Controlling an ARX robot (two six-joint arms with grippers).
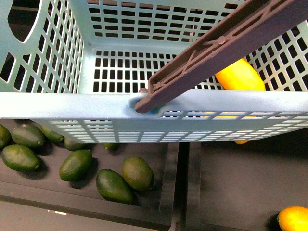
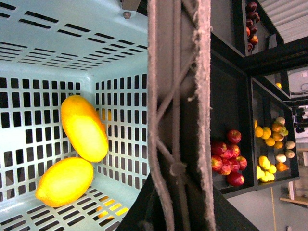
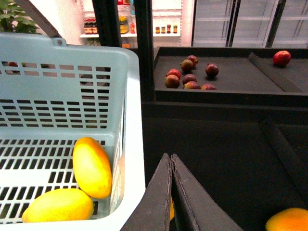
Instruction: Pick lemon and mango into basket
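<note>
The light teal basket (image 1: 67, 108) fills the front view, held up over the fruit trays. Its brown handle (image 2: 178, 96) runs between the dark fingers of my left gripper (image 2: 179, 202), which is shut on it. The elongated yellow-orange mango (image 2: 84, 127) and the stubbier lemon (image 2: 65, 181) lie touching each other on the basket floor. Both also show in the right wrist view, the mango (image 3: 91, 166) above the lemon (image 3: 60, 206). In the front view only the mango (image 1: 239, 74) is clear. My right gripper (image 3: 170, 158) is shut and empty, just outside the basket's rim (image 3: 134, 144), over a dark tray.
Several dark green oval fruits (image 1: 113, 185) lie in a black tray below the basket. One orange-yellow fruit (image 1: 292, 219) sits in the tray to the right, also in the right wrist view (image 3: 288, 220). Red apples (image 2: 228, 159) and dark red fruits (image 3: 190, 74) fill other trays.
</note>
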